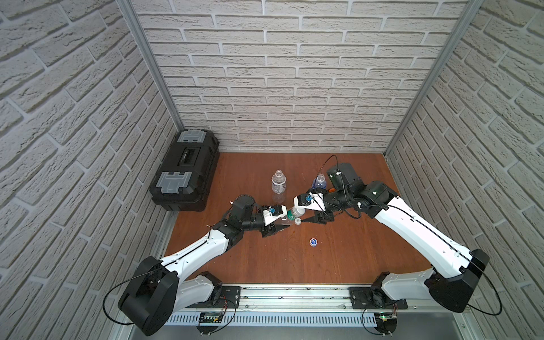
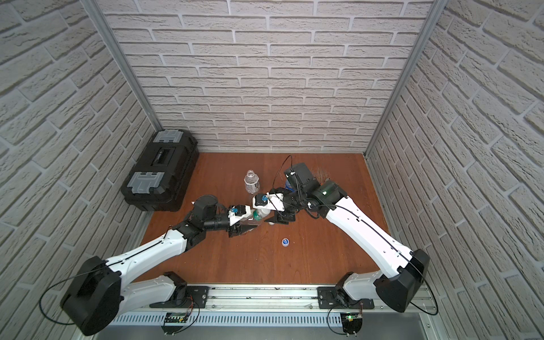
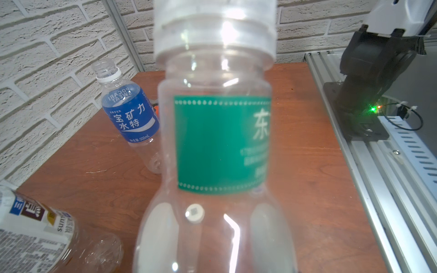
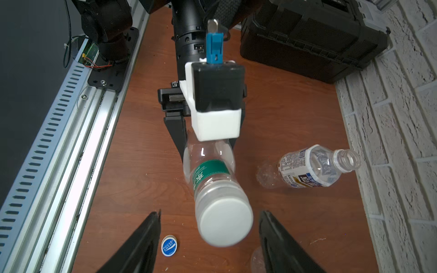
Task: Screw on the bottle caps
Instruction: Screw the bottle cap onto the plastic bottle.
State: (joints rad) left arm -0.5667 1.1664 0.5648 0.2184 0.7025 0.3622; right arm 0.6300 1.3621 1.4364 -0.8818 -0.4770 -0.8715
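My left gripper [image 1: 279, 228] is shut on the lower body of the squarish bottle [image 1: 290, 217] with the green band [image 3: 222, 141], holding it off the table and tilted toward my right arm. A wide white cap [image 4: 225, 222] sits on its neck. My right gripper [image 4: 210, 212] is open, one finger on each side of that cap with a gap to both. A small white cap [image 1: 298, 221] lies on the table just below. The blue cap [image 1: 313, 242] lies nearer the front. The white-labelled bottle [image 1: 278, 184] and the blue-labelled bottle [image 1: 319, 182] stand uncapped farther back.
A black toolbox [image 1: 185, 170] with grey latches stands at the back left against the brick wall. The aluminium rail [image 1: 294, 294] carrying both arm bases runs along the front edge of the brown table [image 1: 265, 259]. My right arm partly hides the blue-labelled bottle.
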